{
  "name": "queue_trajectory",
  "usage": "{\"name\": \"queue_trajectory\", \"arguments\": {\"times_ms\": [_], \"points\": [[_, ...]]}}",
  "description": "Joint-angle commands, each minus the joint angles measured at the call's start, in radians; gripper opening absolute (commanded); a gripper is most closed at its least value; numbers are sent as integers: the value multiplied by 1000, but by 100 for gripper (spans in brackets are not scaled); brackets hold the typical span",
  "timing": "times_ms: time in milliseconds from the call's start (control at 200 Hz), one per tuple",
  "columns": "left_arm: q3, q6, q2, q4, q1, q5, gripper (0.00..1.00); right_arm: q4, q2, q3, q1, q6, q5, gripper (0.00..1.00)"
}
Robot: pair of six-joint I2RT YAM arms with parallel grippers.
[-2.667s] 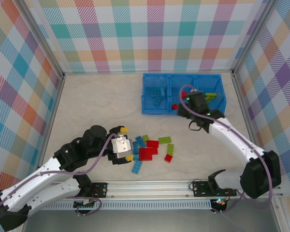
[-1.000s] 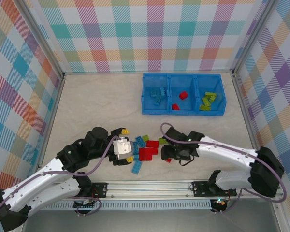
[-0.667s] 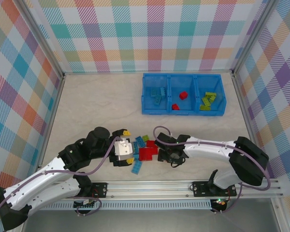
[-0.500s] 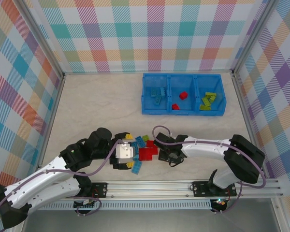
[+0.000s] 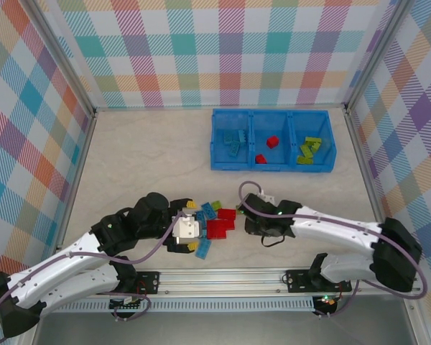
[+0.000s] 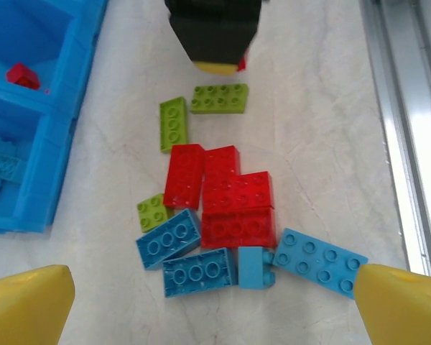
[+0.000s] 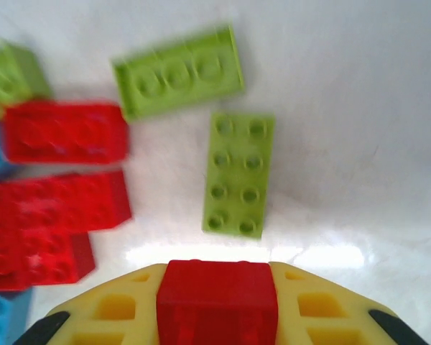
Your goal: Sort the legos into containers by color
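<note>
Right gripper clamping small red plastic brick; left gripper gaping wide over near red, blue, lime brick pile (most unsorted); few bricks sitting sorted in far bright blue plastic bin.

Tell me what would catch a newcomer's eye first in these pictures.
A heap of red, blue and lime green bricks lies at the near side of the table. The right gripper is shut on a small red brick just right of it, and the left gripper stands open on the other side. At the far side sits a bright blue three-compartment bin, partly filled by color.
</note>
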State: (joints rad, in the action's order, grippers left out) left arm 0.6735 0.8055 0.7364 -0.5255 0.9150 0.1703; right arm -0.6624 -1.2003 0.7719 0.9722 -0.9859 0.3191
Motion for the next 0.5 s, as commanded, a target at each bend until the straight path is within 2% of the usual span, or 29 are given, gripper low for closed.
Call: {"name": "queue_trajectory", "arguments": {"times_ms": [0, 140, 245, 335, 395, 495], "points": [[-5, -59, -22, 71, 9, -59, 100, -6, 47, 95, -136, 245, 88, 21], [-1, -125, -40, 115, 8, -130, 100, 145, 16, 188, -345, 460, 23, 21], [4, -150, -52, 132, 6, -178, 100, 235, -107, 271, -475, 560, -8, 21], [13, -190, -62, 141, 5, -214, 100, 309, -246, 351, -578, 579, -98, 21], [19, -204, -70, 140, 4, -235, 100, 342, -335, 406, -606, 591, -131, 20], [21, -201, -73, 129, 4, -261, 100, 343, -502, 534, -609, 644, -83, 22]]}}
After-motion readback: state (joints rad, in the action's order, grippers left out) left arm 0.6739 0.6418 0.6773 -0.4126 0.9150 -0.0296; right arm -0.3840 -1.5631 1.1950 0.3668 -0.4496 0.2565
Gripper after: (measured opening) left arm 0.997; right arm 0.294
